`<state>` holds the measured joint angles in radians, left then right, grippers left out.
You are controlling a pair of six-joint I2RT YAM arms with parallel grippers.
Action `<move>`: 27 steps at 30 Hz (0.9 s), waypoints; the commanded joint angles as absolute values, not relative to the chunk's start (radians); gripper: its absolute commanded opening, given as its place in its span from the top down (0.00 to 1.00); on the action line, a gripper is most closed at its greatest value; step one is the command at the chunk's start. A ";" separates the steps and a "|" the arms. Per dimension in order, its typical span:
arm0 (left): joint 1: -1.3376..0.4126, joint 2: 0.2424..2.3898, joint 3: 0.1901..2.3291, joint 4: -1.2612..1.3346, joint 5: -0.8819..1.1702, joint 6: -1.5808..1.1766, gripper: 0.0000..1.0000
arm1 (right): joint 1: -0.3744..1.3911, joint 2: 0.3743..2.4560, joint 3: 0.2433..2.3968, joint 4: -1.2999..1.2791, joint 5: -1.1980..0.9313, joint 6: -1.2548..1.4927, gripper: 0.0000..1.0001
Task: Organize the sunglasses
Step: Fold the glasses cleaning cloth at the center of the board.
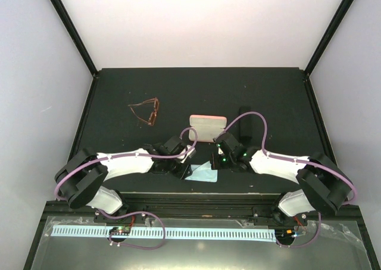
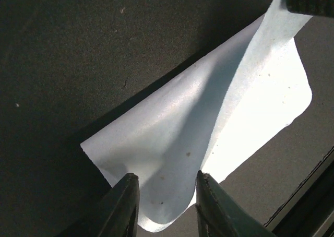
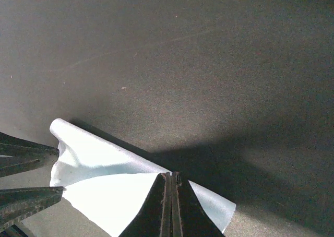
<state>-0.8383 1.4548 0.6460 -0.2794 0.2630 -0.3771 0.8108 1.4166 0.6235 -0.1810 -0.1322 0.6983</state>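
Right tool [image 3: 170, 175] is pinched together on one corner of the light blue cloth [image 2: 209, 117], holding it up off the tabletop [image 1: 274, 91], probably so the left tool [image 2: 166, 179] can take the opposite edge. Left's jaws are partly apart around that edge, not clamped. Amber sunglasses [image 1: 145, 112] sit far-left, well apart from both tools

We note the matt, fine-grained black bench [image 3: 209, 64], the thin, soft, matt cloth [image 2: 209, 122] and the left claw's [image 2: 166, 195] ridged, rough, matt fingers [image 2: 125, 208].
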 commanded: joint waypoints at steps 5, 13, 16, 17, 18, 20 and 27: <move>-0.859 1.450 0.638 -0.287 0.258 -0.357 0.65 | 0.803 1.429 0.644 -0.179 -0.109 0.712 0.99; -0.870 1.469 0.643 -0.285 0.249 -0.353 0.79 | 0.797 1.438 0.652 -0.170 -0.111 0.721 0.99; -0.871 1.466 0.648 -0.293 0.229 -0.350 0.83 | 0.796 1.432 0.650 -0.171 -0.112 0.721 0.99; -0.873 1.465 0.649 -0.296 0.224 -0.350 0.84 | 0.796 1.430 0.650 -0.173 -0.113 0.721 0.99; -0.873 1.464 0.650 -0.297 0.222 -0.349 0.85 | 0.796 1.428 0.650 -0.173 -0.113 0.721 0.99; -0.873 1.463 0.652 -0.299 0.220 -0.347 0.87 | 0.795 1.425 0.649 -0.175 -0.114 0.721 0.99; -0.877 1.464 0.670 -0.328 0.208 -0.335 0.98 | 0.794 1.409 0.643 -0.178 -0.123 0.717 0.99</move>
